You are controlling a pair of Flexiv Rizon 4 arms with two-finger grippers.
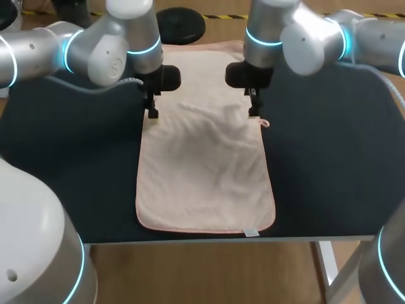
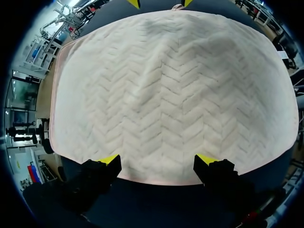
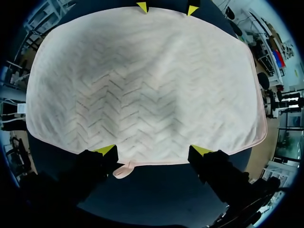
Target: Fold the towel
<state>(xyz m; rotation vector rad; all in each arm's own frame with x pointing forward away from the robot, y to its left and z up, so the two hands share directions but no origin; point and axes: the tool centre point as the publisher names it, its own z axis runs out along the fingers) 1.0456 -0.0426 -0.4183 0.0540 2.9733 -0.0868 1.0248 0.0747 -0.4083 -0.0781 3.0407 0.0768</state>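
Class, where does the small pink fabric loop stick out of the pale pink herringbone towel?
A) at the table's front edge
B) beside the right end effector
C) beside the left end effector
B: the fabric loop juts from the towel just beside the right end effector.

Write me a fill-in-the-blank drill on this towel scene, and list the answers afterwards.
1. The left gripper and the right gripper both have ____ fingers.
2. The small pink loop on the towel lies beside the ____ gripper.
3. The towel rests on the dark table, gripped by ____ gripper.
Missing words: open; right; neither.
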